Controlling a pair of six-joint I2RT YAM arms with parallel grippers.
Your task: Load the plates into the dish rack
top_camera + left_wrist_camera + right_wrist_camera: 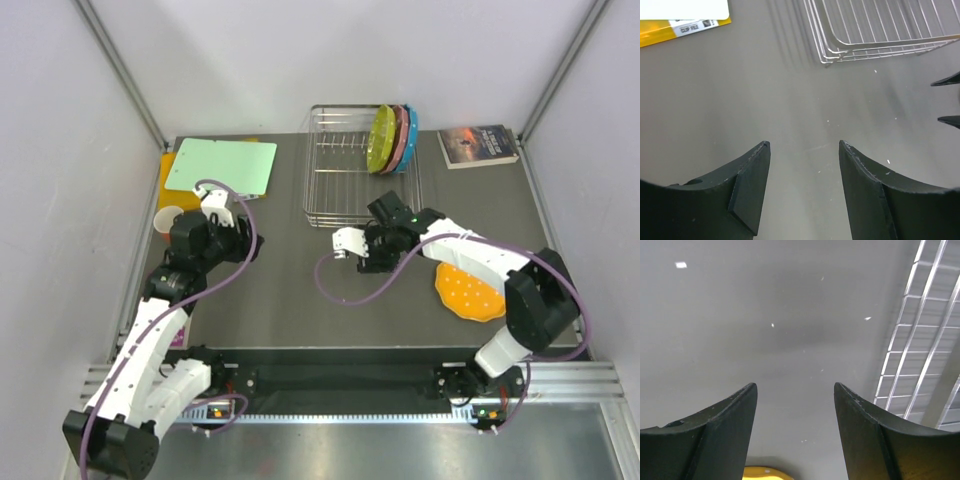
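The silver wire dish rack stands at the back middle of the table. The yellow-green plate, the pink plate and the blue plate stand upright at its right end. The orange plate lies flat on the table at the right; its edge shows in the right wrist view. My right gripper is open and empty, low over the table in front of the rack. My left gripper is open and empty, left of the rack.
A green cutting board lies at the back left on a yellow folder. An orange cup stands by the left arm. A book lies at the back right. White walls enclose the table.
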